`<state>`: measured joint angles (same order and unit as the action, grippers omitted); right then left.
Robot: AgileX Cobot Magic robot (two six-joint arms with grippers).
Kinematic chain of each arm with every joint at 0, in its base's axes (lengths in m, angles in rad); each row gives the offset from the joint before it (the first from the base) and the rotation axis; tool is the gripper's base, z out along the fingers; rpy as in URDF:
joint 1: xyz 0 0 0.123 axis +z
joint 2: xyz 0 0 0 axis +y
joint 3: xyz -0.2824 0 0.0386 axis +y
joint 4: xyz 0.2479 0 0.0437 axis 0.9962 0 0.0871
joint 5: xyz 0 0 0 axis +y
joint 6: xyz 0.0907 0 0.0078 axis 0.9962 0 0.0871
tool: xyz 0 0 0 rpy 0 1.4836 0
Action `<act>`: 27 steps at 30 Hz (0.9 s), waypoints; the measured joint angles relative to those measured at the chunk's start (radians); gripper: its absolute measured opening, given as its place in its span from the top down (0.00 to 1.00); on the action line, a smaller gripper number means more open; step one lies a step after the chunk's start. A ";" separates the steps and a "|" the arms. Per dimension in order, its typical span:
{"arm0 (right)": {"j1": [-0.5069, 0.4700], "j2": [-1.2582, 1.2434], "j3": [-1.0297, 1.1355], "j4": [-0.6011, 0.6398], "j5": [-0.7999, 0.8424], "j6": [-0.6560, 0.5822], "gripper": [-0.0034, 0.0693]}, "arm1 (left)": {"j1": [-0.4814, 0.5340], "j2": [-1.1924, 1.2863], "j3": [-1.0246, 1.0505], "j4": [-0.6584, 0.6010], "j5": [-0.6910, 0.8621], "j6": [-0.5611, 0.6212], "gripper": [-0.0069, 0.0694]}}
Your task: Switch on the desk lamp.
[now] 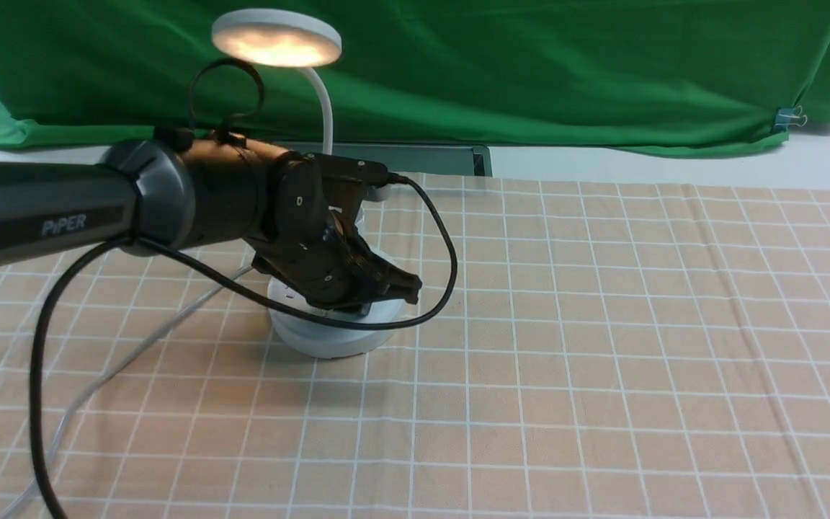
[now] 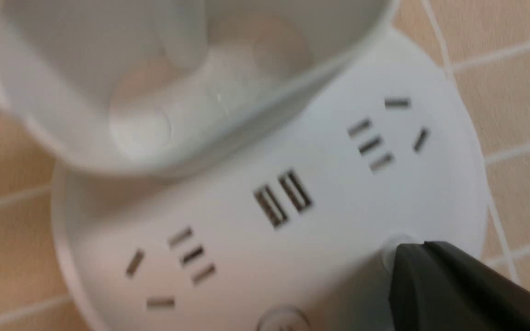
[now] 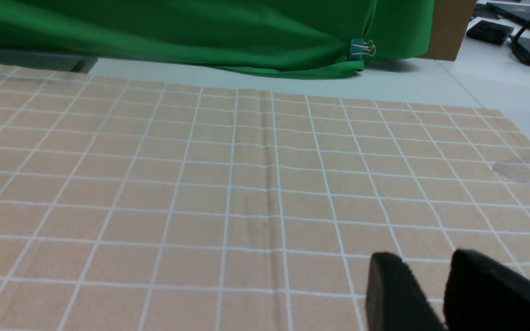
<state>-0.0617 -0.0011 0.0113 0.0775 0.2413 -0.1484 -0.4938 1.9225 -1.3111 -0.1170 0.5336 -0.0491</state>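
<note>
The white desk lamp stands left of centre on the checked cloth. Its round disc head (image 1: 277,37) glows, on a thin gooseneck (image 1: 325,108). My left gripper (image 1: 408,288) is shut and empty, reaching down over the round base (image 1: 328,335). In the left wrist view its joined tips (image 2: 410,248) rest on a small round button (image 2: 388,246) at the base's edge. A second button (image 2: 283,319), two USB ports (image 2: 283,197) and the pen cup (image 2: 154,92) show there too. My right gripper (image 3: 423,269) is slightly open and empty, low over bare cloth, away from the lamp.
The lamp's grey cord (image 1: 134,353) runs from the base toward the front left. My left arm's black cable (image 1: 444,274) loops beside the base. A green backdrop (image 1: 530,65) hangs behind the table, held by a clip (image 1: 790,117).
</note>
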 joint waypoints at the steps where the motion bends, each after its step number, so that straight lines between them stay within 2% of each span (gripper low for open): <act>1: 0.000 0.000 0.000 0.000 0.000 0.000 0.63 | 0.000 -0.020 0.002 -0.003 0.008 0.000 0.91; 5: 0.000 0.000 0.000 0.000 0.000 0.000 0.63 | -0.013 -0.111 0.005 -0.010 0.038 0.000 0.91; 8: 0.000 0.000 0.000 0.000 0.000 0.000 0.63 | -0.068 -0.211 0.028 -0.021 0.143 0.013 0.91; 14: 0.000 0.000 0.000 0.000 0.000 0.000 0.63 | -0.192 -0.350 0.244 -0.064 0.147 0.044 0.91; 19: 0.000 0.000 0.000 0.000 0.000 0.000 0.63 | -0.275 -0.618 0.527 -0.069 -0.093 0.003 0.91; 22: 0.000 0.000 0.000 0.000 0.000 0.000 0.63 | -0.282 -0.818 0.665 -0.067 -0.295 -0.012 0.91; 23: 0.000 0.000 0.000 0.000 0.000 0.000 0.63 | -0.282 -0.846 0.673 -0.067 -0.309 -0.012 0.91; 27: 0.000 0.000 0.000 0.000 0.000 0.000 0.63 | -0.286 -1.150 0.810 -0.020 -0.543 -0.011 0.91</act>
<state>-0.0617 -0.0011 0.0113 0.0775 0.2413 -0.1484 -0.7801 0.7729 -0.5012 -0.1374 -0.0099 -0.0603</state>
